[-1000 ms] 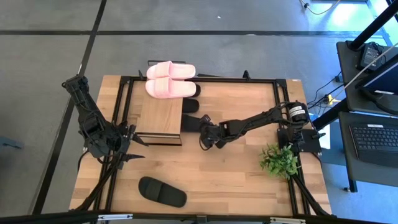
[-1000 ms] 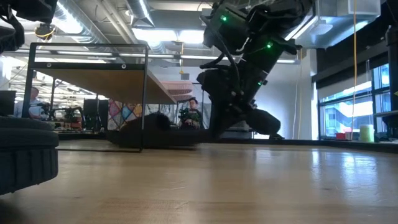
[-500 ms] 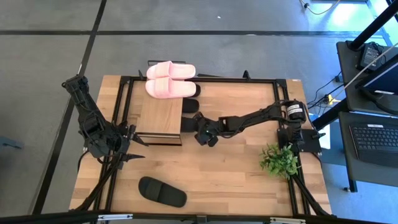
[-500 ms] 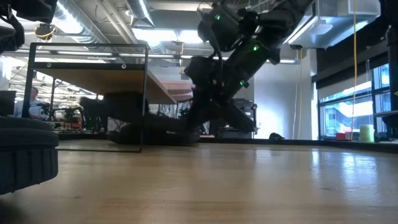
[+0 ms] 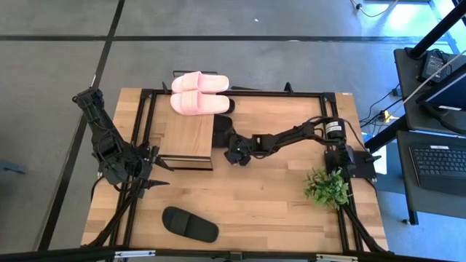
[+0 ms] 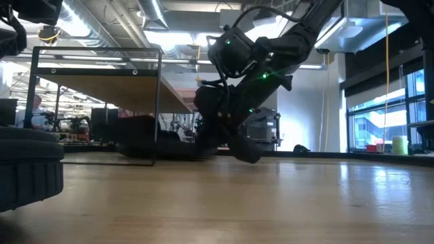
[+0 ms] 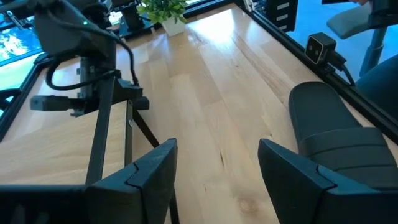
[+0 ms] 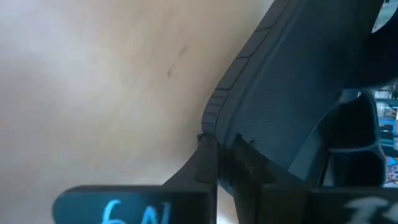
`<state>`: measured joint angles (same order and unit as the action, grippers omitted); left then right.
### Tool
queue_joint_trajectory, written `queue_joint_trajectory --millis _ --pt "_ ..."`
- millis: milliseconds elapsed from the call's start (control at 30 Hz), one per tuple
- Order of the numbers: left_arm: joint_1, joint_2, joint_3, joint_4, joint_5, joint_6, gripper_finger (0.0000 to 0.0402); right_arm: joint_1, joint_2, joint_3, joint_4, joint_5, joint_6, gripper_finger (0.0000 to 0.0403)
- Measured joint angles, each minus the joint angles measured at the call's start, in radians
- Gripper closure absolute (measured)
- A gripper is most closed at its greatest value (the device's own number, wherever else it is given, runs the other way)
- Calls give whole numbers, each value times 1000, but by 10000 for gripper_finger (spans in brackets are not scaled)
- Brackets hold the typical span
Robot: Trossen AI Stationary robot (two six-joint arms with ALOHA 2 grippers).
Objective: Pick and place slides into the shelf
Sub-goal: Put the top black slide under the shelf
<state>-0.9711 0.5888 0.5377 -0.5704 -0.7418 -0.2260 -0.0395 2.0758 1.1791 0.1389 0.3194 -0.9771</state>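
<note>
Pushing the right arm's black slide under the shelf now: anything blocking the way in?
Nothing visible blocks it. The right gripper, jaws shut on the black slide, is at the shelf's open side; how full the space underneath is can't be judged.

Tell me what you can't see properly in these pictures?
- High view: the shelf top board hides whatever sits underneath it.
- High view: the black slide held by the right gripper is half under the board.
- Low view: under the shelf it is too dark to count slides.
- Right wrist view: too close, only part of the slide shows.
- Left wrist view: the picture's edge cuts off another black slide.
</note>
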Motion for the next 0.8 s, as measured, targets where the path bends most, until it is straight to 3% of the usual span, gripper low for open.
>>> queue_joint_trajectory --millis 433,800 --pt "0 0 0 -1 0 0 185 -2 -2 1 6 -7 3 330" --pt "0 0 0 -2 0 -1 185 -3 -2 2 -9 -8 60 325"
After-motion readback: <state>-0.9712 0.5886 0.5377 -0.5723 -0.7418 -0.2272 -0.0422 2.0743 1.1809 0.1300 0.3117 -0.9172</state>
